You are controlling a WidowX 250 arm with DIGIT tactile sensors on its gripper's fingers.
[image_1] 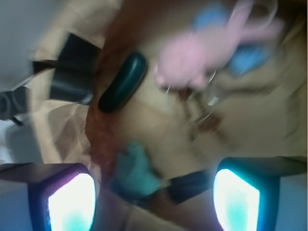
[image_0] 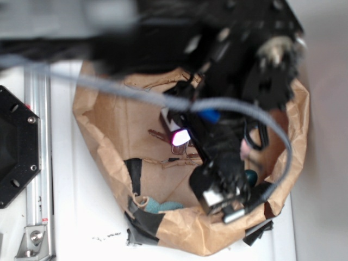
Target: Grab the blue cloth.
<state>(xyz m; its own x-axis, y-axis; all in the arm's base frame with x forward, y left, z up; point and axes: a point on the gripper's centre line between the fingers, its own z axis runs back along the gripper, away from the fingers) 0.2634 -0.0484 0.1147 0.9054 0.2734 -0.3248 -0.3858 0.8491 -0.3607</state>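
Wrist view is showing, going left to right, a lit fingertip at the lower left corner, the blue cloth lying crumpled on the floor of the brown paper bag, and the second lit pad at the lower right. The fingers are standing well apart with nothing between them, so the gripper is spread and empty. The cloth is sitting just ahead of the gap and nearer the left finger, with no clear long axis. A dark oval object is lying beyond it, and farther right a pink plush toy is resting over a sky-blue pad. Exterior view is placing the cloth against the bag's near wall, left of the gripper. No writing or brand is readable; both pictures are blurring
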